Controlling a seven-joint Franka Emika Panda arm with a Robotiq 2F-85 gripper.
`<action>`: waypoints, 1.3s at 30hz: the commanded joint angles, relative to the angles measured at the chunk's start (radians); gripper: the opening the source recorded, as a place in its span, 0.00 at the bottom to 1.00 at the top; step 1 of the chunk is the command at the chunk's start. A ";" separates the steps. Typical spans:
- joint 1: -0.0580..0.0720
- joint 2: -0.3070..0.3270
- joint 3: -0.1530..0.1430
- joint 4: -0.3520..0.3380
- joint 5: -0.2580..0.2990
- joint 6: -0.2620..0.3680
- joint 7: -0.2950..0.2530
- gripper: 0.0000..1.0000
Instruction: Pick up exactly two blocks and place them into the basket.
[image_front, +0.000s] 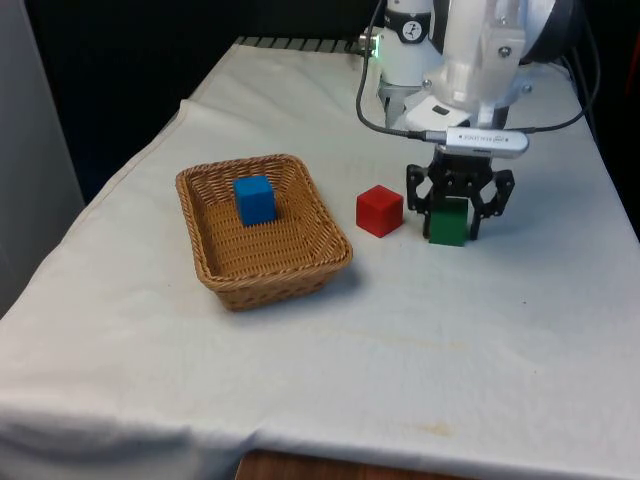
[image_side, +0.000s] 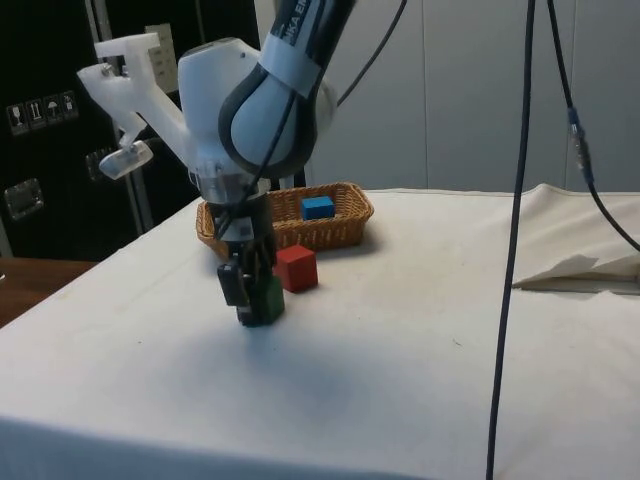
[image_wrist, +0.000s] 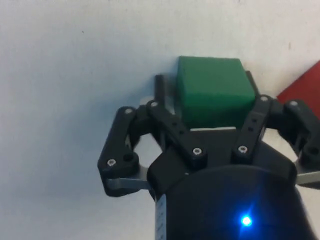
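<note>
White cloth covered the table; the basket (image_front: 206, 270), left of centre in the front view, already held one blue block (image_front: 255, 199). The gripper (image_front: 459, 225) stood right of centre, fingers closing around one green block (image_front: 448, 224), beside one red block (image_front: 379, 210). Judged next: lift it clear and carry it over the basket
</note>
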 joint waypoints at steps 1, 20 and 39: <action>-0.002 0.004 0.004 0.001 0.004 0.005 -0.001 0.29; 0.007 -0.064 -0.010 -0.019 -0.008 -0.040 0.009 0.02; 0.000 -0.191 -0.032 -0.006 -0.029 -0.163 0.006 0.02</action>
